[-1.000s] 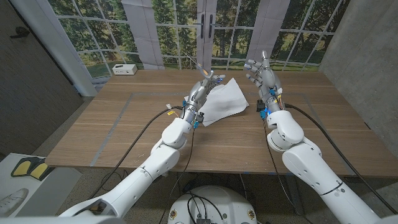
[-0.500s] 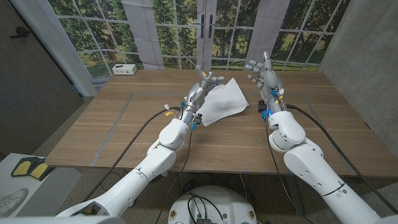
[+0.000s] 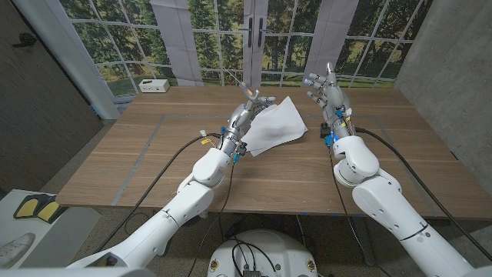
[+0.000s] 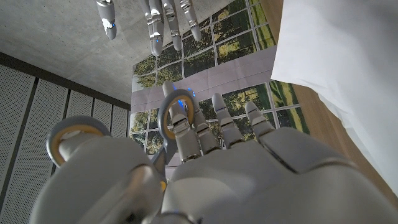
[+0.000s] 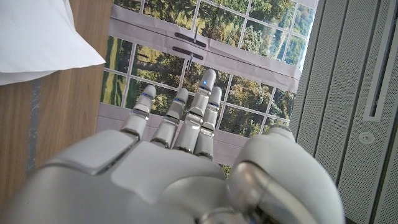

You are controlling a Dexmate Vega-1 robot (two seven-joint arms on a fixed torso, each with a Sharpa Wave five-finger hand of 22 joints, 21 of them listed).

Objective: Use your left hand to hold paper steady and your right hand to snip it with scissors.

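Left hand (image 3: 244, 113) is gripping the grey-handled metal scissors (image 3: 247, 92) — blades poking toward the far side — at the left edge of the crumpled white paper sheet (image 3: 275, 125) mid-table. Right hand (image 3: 326, 91) hovers just right of it, fingers spread, holding nothing. I'd pin the sheet down firmly before cutting — roles look swapped versus the task.

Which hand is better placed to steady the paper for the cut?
Right. The right hand is empty, fingers spread, raised just beside the paper. The left hand grips the scissors, so it would likely do the cutting.
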